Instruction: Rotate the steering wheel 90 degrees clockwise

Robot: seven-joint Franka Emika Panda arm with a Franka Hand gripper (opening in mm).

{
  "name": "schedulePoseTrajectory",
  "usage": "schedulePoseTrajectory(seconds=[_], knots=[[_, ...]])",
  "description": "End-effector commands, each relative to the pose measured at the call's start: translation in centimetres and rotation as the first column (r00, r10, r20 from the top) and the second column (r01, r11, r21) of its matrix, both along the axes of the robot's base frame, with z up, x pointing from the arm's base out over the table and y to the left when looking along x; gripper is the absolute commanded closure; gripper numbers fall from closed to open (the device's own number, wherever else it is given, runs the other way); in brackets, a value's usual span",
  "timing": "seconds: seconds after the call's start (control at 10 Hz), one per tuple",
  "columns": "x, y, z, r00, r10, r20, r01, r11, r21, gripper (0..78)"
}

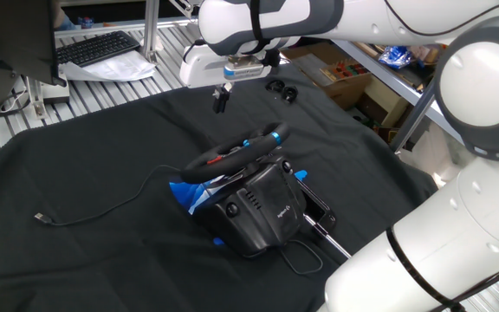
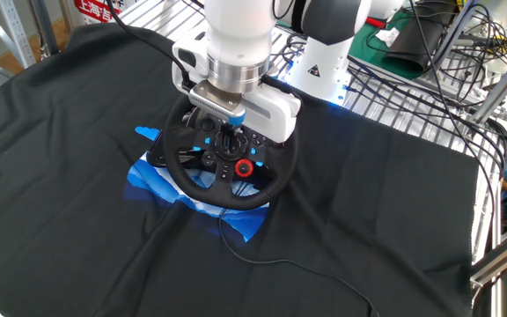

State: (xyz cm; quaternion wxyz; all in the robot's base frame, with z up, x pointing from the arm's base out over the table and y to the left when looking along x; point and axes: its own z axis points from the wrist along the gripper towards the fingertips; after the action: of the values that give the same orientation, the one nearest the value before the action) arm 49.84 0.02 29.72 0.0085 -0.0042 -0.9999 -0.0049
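The steering wheel (image 1: 230,156) is a black round rim, tilted, with a blue stripe at its upper right, and it sits on a bulky black base (image 1: 262,208) in the middle of the black cloth. In the other fixed view the wheel's rim (image 2: 223,195) faces the camera, with red and blue hub buttons showing. My gripper (image 1: 221,99) hangs in the air above and behind the wheel, apart from it. Its fingers stand close together and hold nothing. In the other fixed view the gripper (image 2: 230,139) overlaps the hub.
A blue sheet (image 1: 189,195) lies under the base. A thin cable (image 1: 93,208) runs left across the cloth. A small black object (image 1: 281,89) lies at the back. A keyboard (image 1: 98,48) sits beyond the cloth. The arm's own mount (image 2: 324,62) stands to the right of the wheel.
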Motion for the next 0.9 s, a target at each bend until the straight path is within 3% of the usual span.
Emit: schedulePoseTrajectory(seconds=[0.1, 0.5, 0.7, 0.9], knots=[[0.1, -0.1, 0.2, 0.998, -0.039, -0.041, 0.042, 0.997, 0.07, 77.6], [1.1, -4.2, 1.5, 0.998, 0.035, -0.06, -0.033, 0.998, 0.045, 77.6], [1.3, -5.7, 2.1, 0.997, 0.046, -0.061, -0.046, 0.999, 0.002, 77.6], [1.2, -6.3, 2.6, 0.997, 0.045, -0.061, -0.045, 0.999, -0.005, 77.6]])
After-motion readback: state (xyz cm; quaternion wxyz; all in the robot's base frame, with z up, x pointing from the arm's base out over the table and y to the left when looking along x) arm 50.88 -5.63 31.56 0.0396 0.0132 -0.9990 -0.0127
